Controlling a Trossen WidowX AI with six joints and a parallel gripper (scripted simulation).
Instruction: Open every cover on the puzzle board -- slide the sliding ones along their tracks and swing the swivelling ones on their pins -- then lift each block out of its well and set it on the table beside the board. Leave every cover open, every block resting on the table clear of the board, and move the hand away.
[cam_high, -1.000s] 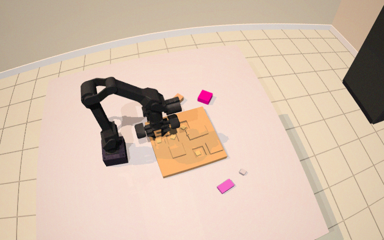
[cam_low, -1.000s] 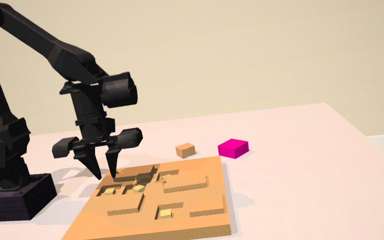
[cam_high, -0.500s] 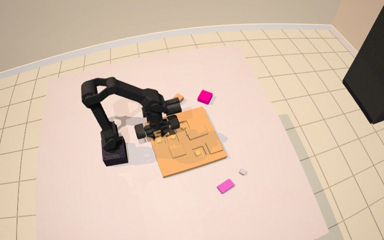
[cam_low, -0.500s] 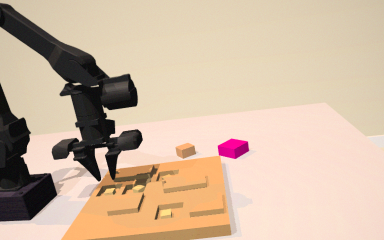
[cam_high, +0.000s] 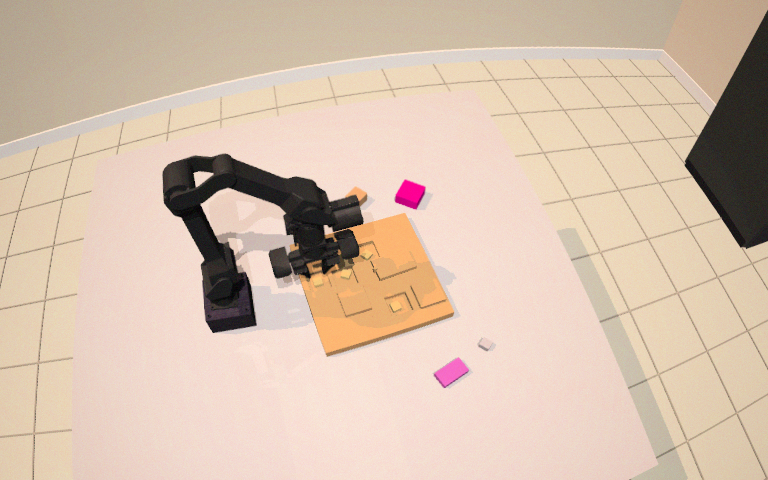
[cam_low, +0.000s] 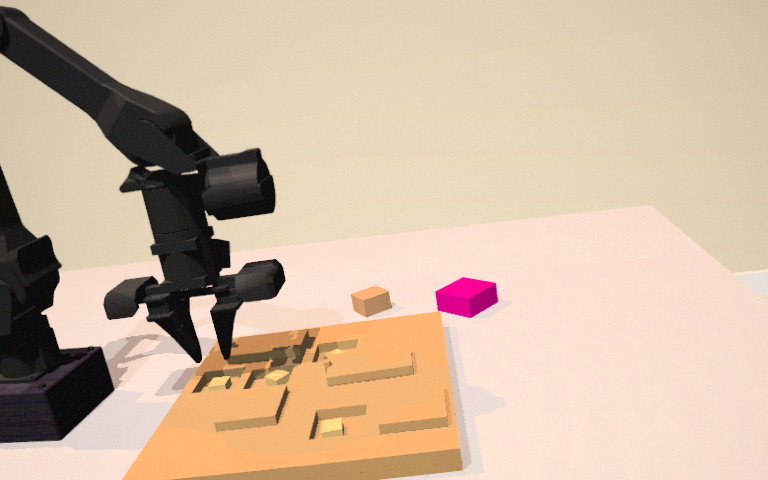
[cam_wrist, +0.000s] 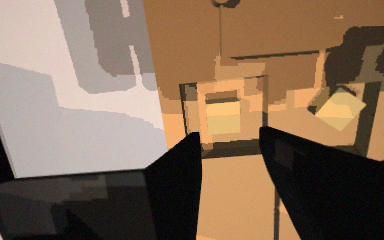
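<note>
The orange puzzle board (cam_high: 368, 336) (cam_low: 226, 458) has four open wells. Yellow blocks sit in them: one near the left edge (cam_high: 318, 280) (cam_low: 219, 383) (cam_wrist: 223, 117), a turned one beside it (cam_high: 346, 274) (cam_low: 277, 376) (cam_wrist: 341, 109), one farther back (cam_high: 367, 255) (cam_low: 337, 351), and one toward the front (cam_high: 395, 306) (cam_low: 331, 426). Raised covers lie clear of these blocks: front left (cam_high: 353, 301) (cam_low: 252, 404), centre right (cam_high: 396, 264) (cam_low: 370, 363) and right (cam_high: 430, 293) (cam_low: 419, 410); another is at back left (cam_low: 266, 346). My gripper (cam_low: 212, 360) (cam_wrist: 229, 138) is partly open and empty, above the left-edge block's well.
An orange block (cam_high: 357, 196) (cam_low: 370, 301) and a magenta block (cam_high: 410, 193) (cam_low: 466, 296) rest on the table behind the board. A flat pink block (cam_high: 451, 371) and a small pale cube (cam_high: 485, 343) lie off its front right. The arm's base stands left of the board.
</note>
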